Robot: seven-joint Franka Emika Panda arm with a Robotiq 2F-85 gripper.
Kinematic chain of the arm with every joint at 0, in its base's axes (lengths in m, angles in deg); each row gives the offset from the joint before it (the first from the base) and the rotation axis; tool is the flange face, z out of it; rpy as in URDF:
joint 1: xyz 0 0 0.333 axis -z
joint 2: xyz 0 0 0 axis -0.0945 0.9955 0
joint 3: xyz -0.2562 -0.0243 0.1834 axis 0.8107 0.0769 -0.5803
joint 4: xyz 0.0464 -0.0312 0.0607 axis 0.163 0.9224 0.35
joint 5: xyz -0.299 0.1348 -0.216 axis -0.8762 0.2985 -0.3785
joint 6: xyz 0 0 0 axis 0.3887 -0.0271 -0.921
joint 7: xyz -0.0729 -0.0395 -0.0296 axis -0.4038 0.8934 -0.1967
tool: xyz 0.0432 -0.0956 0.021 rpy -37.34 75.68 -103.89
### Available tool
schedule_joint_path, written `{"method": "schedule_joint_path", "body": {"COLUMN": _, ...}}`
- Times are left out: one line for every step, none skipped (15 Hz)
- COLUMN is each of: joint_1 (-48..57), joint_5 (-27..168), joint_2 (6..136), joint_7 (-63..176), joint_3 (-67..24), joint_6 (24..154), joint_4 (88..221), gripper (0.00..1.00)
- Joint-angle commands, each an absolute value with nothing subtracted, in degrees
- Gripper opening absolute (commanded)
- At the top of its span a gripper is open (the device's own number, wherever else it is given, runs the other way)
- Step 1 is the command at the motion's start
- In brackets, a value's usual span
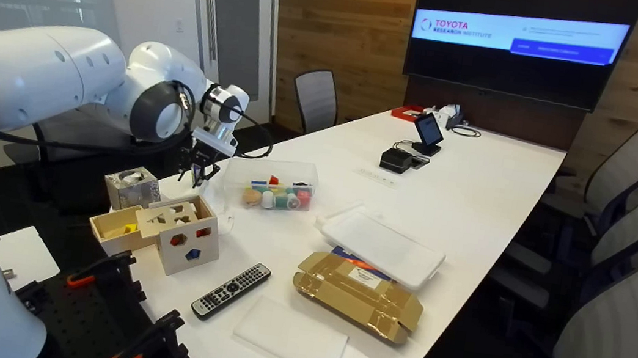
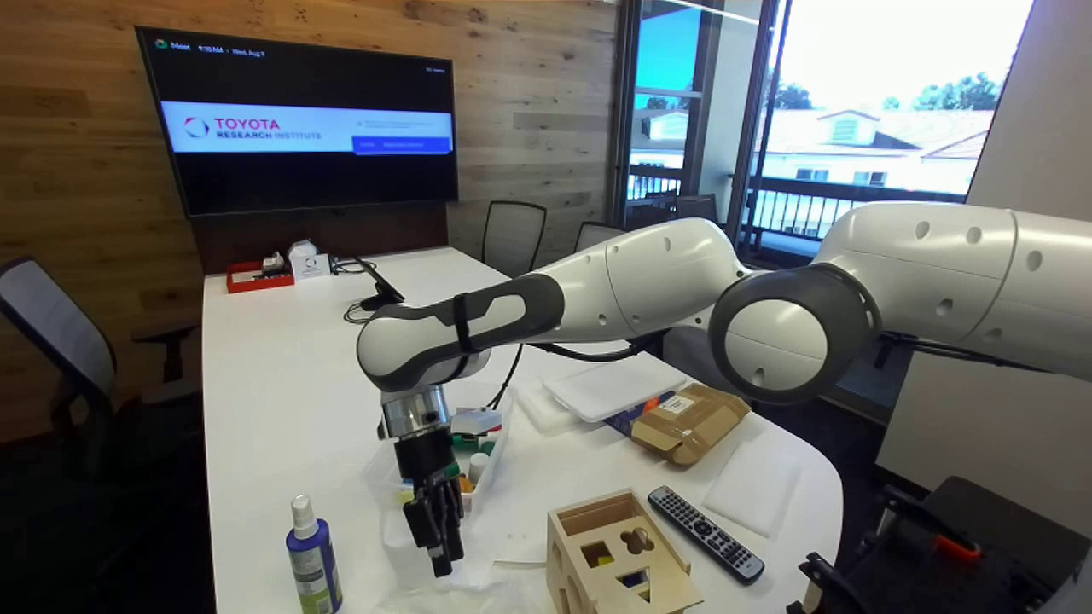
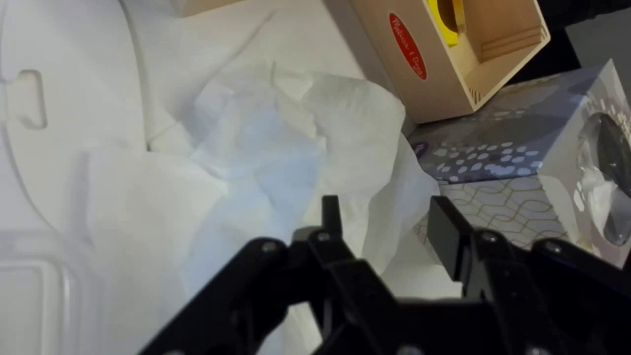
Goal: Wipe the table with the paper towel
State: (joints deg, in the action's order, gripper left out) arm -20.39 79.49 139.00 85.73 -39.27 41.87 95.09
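looks like nothing is gripped: the gripper (image 3: 386, 212) is spread apart over the paper towel (image 3: 266, 187), which is crumpled on the table (image 1: 467, 180) beside the tissue box (image 3: 488, 140). a thick fold should probably be pinched, then swept with light pressure, tissue box avoided

- I count one table (image 1: 479, 175).
- Paper towel (image 3: 345, 123), too bunched for me to say how many sheets.
- Two fingers (image 3: 448, 236) of mine.
- One remote control (image 1: 231, 291).
- One spray bottle (image 2: 313, 563).
- One cardboard box (image 1: 359, 298).
- One shape sorter (image 1: 190, 241).
- One open wooden box (image 1: 124, 246).
- One tissue box (image 3: 493, 143).
- One clear bin (image 1: 271, 169).
- Several toy blocks (image 1: 252, 197) in that bin, too heaped for me to number.
- At least two flat white pieces (image 1: 292, 339).
- One tablet (image 1: 428, 130).
- One red tray (image 1: 406, 114).
- One wall screen (image 1: 511, 75).
- At least four chairs (image 1: 625, 336) that I see in an exterior view.
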Motion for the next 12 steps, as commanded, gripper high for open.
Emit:
{"method": "schedule_joint_path", "body": {"joint_1": -19.6, "joint_5": 79.3, "joint_2": 139.0, "joint_7": 90.3, "joint_3": -39.8, "joint_6": 40.7, "joint_4": 92.5, "gripper": 0.81}}
{"method": "schedule_joint_path", "body": {"joint_1": -19.5, "joint_5": 79.3, "joint_2": 139.0, "joint_7": 90.5, "joint_3": -39.8, "joint_6": 40.3, "joint_4": 91.7, "gripper": 0.9}}
{"method": "schedule_joint_path", "body": {"joint_1": -19.3, "joint_5": 79.2, "joint_2": 139.0, "joint_7": 90.1, "joint_3": -39.5, "joint_6": 40.1, "joint_4": 90.6, "gripper": 0.96}}
{"method": "schedule_joint_path", "body": {"joint_1": -19.3, "joint_5": 79.3, "joint_2": 139.0, "joint_7": 88.9, "joint_3": -39.3, "joint_6": 40.4, "joint_4": 89.4, "gripper": 1.0}}
{"method": "schedule_joint_path", "body": {"joint_1": -19.3, "joint_5": 79.3, "joint_2": 139.0, "joint_7": 86.4, "joint_3": -38.8, "joint_6": 40.8, "joint_4": 87.6, "gripper": 1.0}}
{"method": "schedule_joint_path", "body": {"joint_1": -19.2, "joint_5": 79.4, "joint_2": 138.9, "joint_7": 84.4, "joint_3": -38.5, "joint_6": 41.4, "joint_4": 86.0, "gripper": 1.0}}
{"method": "schedule_joint_path", "body": {"joint_1": -19.2, "joint_5": 79.3, "joint_2": 138.9, "joint_7": 82.3, "joint_3": -38.0, "joint_6": 42.2, "joint_4": 84.3, "gripper": 1.0}}
{"method": "schedule_joint_path", "body": {"joint_1": -19.3, "joint_5": 79.0, "joint_2": 138.9, "joint_7": 80.3, "joint_3": -37.6, "joint_6": 42.5, "joint_4": 81.9, "gripper": 1.0}}
{"method": "schedule_joint_path", "body": {"joint_1": -19.3, "joint_5": 79.0, "joint_2": 138.8, "joint_7": 78.2, "joint_3": -37.2, "joint_6": 42.8, "joint_4": 80.0, "gripper": 1.0}}
{"method": "schedule_joint_path", "body": {"joint_1": -19.4, "joint_5": 78.9, "joint_2": 138.5, "joint_7": 75.7, "joint_3": -36.7, "joint_6": 42.3, "joint_4": 77.9, "gripper": 1.0}}
{"method": "schedule_joint_path", "body": {"joint_1": -18.7, "joint_5": 79.0, "joint_2": 135.2, "joint_7": 73.4, "joint_3": -36.2, "joint_6": 44.6, "joint_4": 81.8, "gripper": 1.0}}
{"method": "schedule_joint_path", "body": {"joint_1": -18.4, "joint_5": 79.1, "joint_2": 134.5, "joint_7": 70.7, "joint_3": -35.8, "joint_6": 44.5, "joint_4": 80.9, "gripper": 1.0}}
